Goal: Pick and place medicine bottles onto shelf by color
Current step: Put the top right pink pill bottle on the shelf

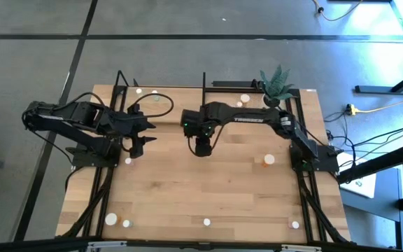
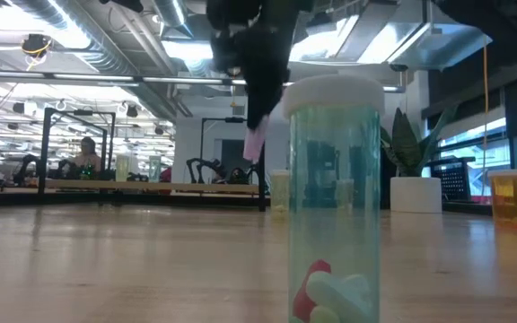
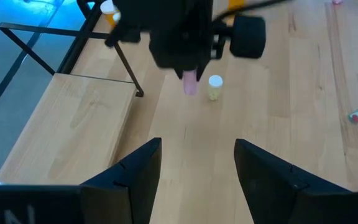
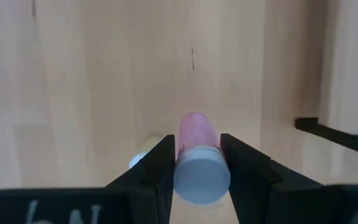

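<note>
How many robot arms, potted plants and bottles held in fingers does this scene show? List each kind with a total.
Robot arms: 2 (left gripper, right gripper)
Potted plant: 1
Held bottles: 1 (pink bottle, in the right gripper)
Total: 4

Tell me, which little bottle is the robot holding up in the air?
The pink bottle with the white cap. It sits pinched between the right gripper fingers above the table, while the other bottles, like the green one, stay down on the wood.
</note>
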`<state>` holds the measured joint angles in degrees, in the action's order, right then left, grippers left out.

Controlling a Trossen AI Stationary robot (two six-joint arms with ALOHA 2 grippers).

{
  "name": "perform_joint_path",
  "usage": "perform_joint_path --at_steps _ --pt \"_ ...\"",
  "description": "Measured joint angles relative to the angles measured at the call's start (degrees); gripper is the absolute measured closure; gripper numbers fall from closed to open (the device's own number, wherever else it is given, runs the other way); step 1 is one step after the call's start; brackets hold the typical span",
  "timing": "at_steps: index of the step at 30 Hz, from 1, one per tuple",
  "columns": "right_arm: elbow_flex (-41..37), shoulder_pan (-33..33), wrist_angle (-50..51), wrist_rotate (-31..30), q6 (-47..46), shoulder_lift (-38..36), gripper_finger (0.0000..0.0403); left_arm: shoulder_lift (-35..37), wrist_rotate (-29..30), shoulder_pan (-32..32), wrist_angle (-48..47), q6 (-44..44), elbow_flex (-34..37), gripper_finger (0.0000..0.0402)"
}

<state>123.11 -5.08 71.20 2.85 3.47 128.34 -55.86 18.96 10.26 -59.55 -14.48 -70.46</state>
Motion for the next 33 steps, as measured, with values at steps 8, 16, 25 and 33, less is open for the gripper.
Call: perform_joint_path --at_steps 8,16,25,33 --pt "0.04 0.00 -1.91 0.14 0.22 3.85 0.0281 0.02 0.00 0.00 -0.02 -0.02 0.00 0.0207" --pt "0.04 0.00 -2.90 2.80 0.06 7.00 0.0281 0.04 -0.02 0.00 -0.02 -0.04 0.00 0.0207" --pt "-0.73 0.02 -4.31 2.82 -0.20 8.65 0.0281 0.02 -0.04 0.00 -0.02 -0.04 0.00 0.0207" --pt "-0.81 0.02 -4.13 2.84 -0.99 8.65 0.0281 0.02 -0.02 0.00 -0.07 -0.02 0.00 0.0207"
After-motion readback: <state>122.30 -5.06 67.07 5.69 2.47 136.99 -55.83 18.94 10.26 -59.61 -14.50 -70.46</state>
